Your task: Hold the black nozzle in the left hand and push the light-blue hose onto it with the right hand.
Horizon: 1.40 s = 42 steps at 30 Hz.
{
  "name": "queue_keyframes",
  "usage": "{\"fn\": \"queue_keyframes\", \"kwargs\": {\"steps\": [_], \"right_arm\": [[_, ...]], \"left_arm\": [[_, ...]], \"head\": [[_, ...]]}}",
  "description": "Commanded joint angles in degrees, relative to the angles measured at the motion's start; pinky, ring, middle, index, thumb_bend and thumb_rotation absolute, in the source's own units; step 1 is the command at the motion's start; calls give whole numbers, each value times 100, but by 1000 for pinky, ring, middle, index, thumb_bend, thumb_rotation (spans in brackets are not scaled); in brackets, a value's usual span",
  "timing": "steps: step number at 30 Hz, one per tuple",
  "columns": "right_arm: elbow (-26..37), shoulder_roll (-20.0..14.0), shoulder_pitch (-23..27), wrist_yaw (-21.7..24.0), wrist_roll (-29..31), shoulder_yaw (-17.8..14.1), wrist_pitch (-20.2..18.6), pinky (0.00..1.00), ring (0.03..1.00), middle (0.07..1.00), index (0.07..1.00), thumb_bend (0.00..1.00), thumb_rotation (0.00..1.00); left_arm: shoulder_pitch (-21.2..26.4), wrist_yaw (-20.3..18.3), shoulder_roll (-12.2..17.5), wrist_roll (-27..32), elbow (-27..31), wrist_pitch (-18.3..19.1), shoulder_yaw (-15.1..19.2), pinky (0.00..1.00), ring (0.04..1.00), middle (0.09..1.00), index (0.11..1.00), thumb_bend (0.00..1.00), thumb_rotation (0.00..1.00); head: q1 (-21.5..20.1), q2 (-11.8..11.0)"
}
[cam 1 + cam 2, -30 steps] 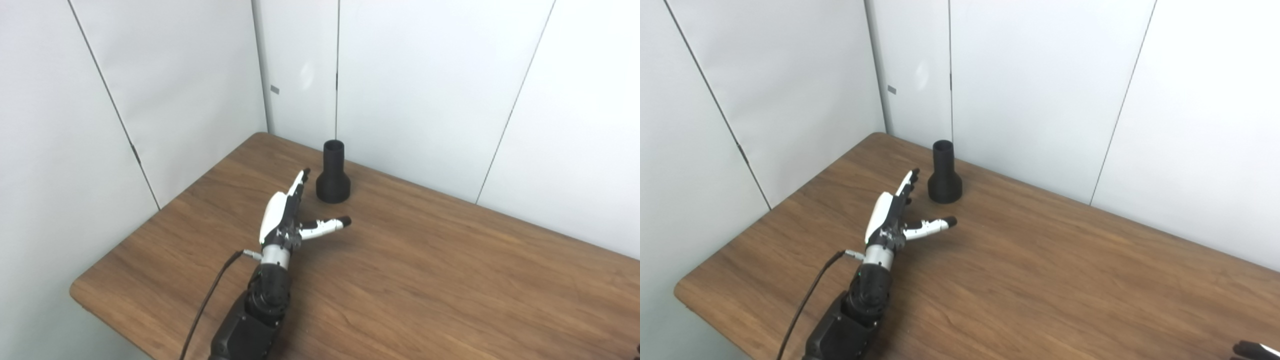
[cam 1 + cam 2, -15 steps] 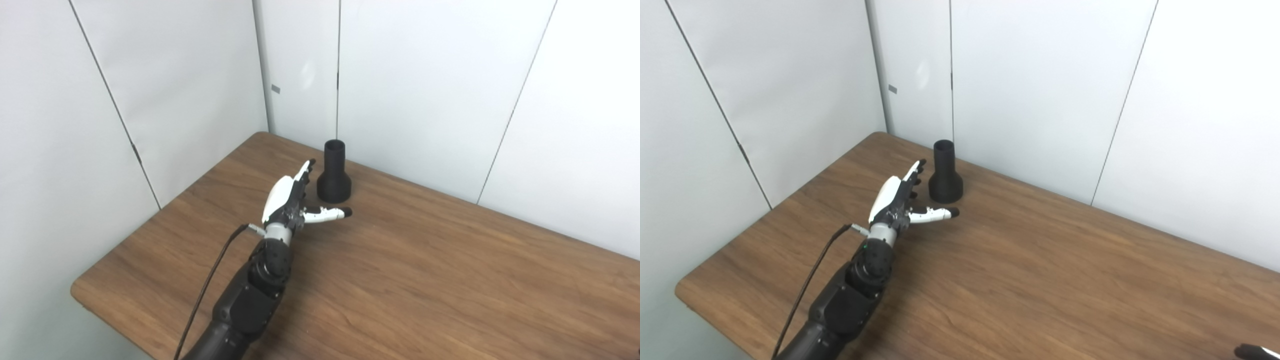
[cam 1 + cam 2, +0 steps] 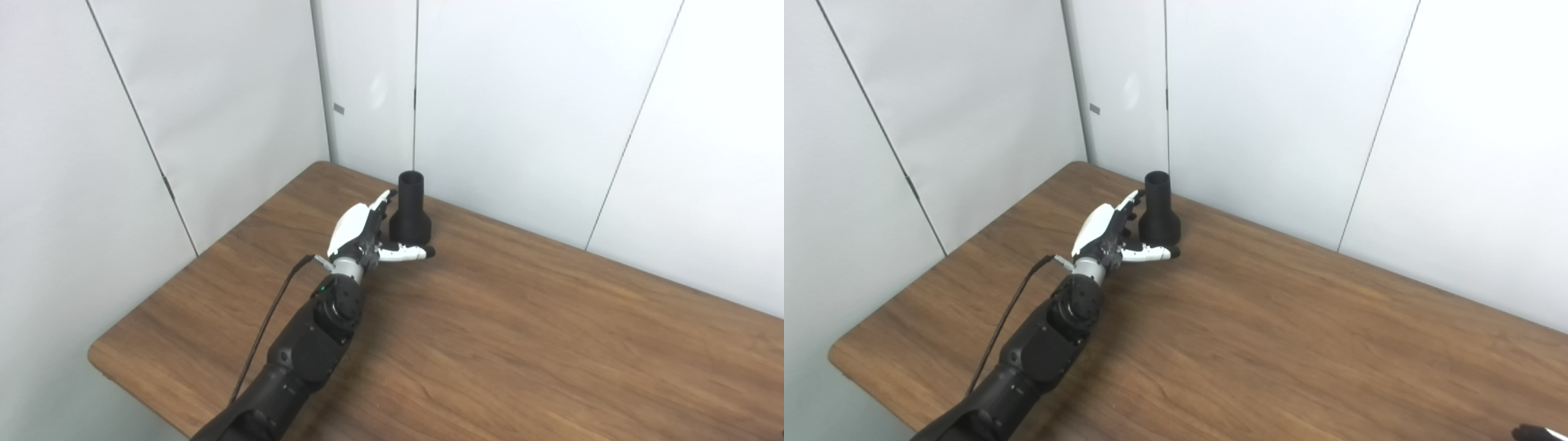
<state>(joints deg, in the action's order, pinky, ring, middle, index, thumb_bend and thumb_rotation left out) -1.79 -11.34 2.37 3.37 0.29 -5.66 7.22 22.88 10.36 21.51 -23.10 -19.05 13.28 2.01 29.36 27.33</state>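
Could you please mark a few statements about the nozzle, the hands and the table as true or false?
1. The black nozzle stands upright on the table, wide end down. True.
2. The left hand has lifted the nozzle off the table. False: the nozzle rests on the table, and the hand is open beside it.
3. A light-blue hose lies next to the nozzle. False: no hose is in view.
4. The nozzle stands near the table's far edge, close to the wall. True.
5. The right hand grips the nozzle. False: only a sliver shows at the right eye view's bottom corner.

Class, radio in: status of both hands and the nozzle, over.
Left hand open, beside black nozzle. Nozzle upright on table. Right hand barely in view; hose unseen. Path clear.
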Motion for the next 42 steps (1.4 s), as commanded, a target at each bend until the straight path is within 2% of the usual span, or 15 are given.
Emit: {"fn": "queue_keyframes", "kwargs": {"steps": [1,3,11,14,18,20,27,33,42], "right_arm": [[60,-22,-5,11,78,-26,86,497,625,652,608,357,481],[102,-22,-16,16,81,-25,16,497,624,651,609,357,476],[146,-35,-51,5,66,-38,18,508,628,654,611,352,455],[175,-37,-69,15,78,-38,4,504,625,653,610,358,454],[201,-37,-92,10,47,-24,-5,507,628,656,613,354,454],[263,-13,-105,10,80,-25,-77,514,634,660,618,334,426],[277,-10,-104,9,74,-28,-87,509,625,651,613,326,404],[269,-51,-113,28,68,-30,-75,526,642,666,624,318,409],[331,-71,-133,55,126,-38,-143,525,640,665,626,318,376]], "left_arm": [[163,-69,75,-56,-124,103,-88,718,860,950,961,1000,314],[221,-67,99,-97,-250,107,-136,705,855,955,962,1000,319],[402,-254,239,-94,-578,120,-349,757,893,973,992,1000,304],[501,-388,309,-114,-723,149,-461,775,900,970,988,1000,290],[594,-759,443,-133,-816,271,-687,826,929,977,995,1000,301],[629,-811,483,-185,-907,272,-781,826,925,970,983,1000,266],[655,-735,586,-487,-1210,107,-1150,777,881,919,937,1000,173],[637,-597,555,-675,-1449,1,-1271,763,871,902,910,1000,132],[575,-489,603,-864,-1655,-226,-1459,772,865,893,900,1000,161]], "head": [[0,7],[0,7],[-35,63],[-61,74],[-105,81],[-107,82],[-110,88],[-105,101],[-102,130]]}}
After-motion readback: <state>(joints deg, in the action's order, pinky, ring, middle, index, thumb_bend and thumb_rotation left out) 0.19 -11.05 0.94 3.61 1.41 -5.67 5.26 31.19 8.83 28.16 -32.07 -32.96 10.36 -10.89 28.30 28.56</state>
